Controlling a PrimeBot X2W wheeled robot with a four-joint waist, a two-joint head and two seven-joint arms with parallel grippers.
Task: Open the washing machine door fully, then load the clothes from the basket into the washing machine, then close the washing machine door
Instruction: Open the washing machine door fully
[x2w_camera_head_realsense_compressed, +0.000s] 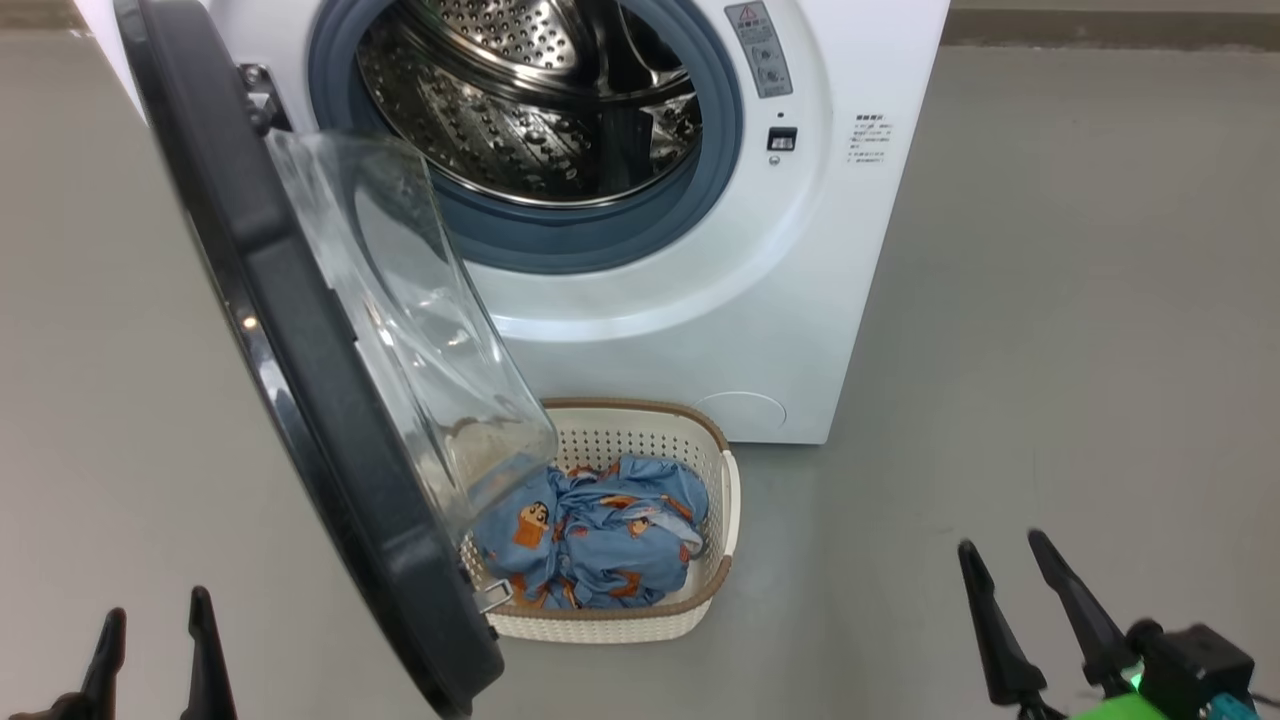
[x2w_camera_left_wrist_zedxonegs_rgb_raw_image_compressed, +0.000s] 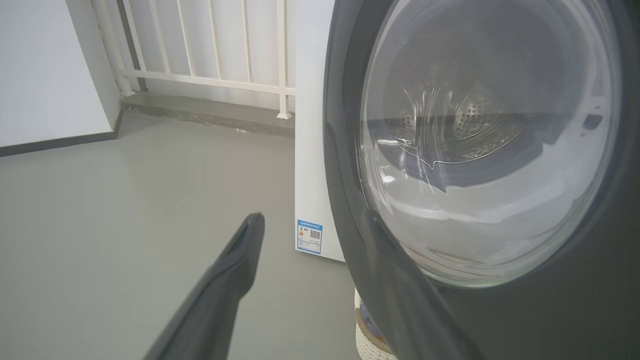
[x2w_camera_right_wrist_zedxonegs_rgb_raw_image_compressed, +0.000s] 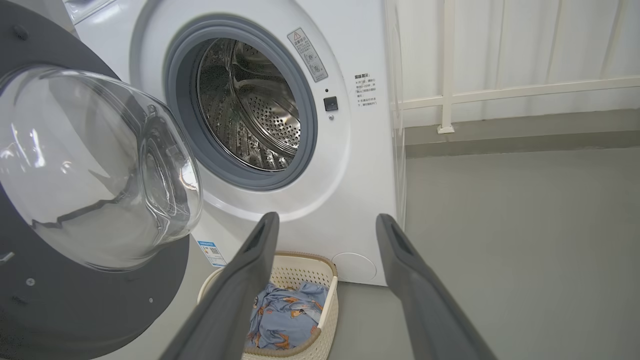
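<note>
- washing machine door (x2w_camera_head_realsense_compressed: 310, 390) open, left of frame
- basket (x2w_camera_head_realsense_compressed: 722, 470) lower centre, before washing machine (x2w_camera_head_realsense_compressed: 700, 330), clothes (x2w_camera_head_realsense_compressed: 600, 540) inside
- left gripper (x2w_camera_head_realsense_compressed: 158, 602) lower left, fingers apart, empty
- right gripper (x2w_camera_head_realsense_compressed: 1000, 540) lower right, fingers apart, empty

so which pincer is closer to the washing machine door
Left. The left pincer is just beside the washing machine door, on its outer side. The right pincer is on the inner side, out past the basket.
</note>
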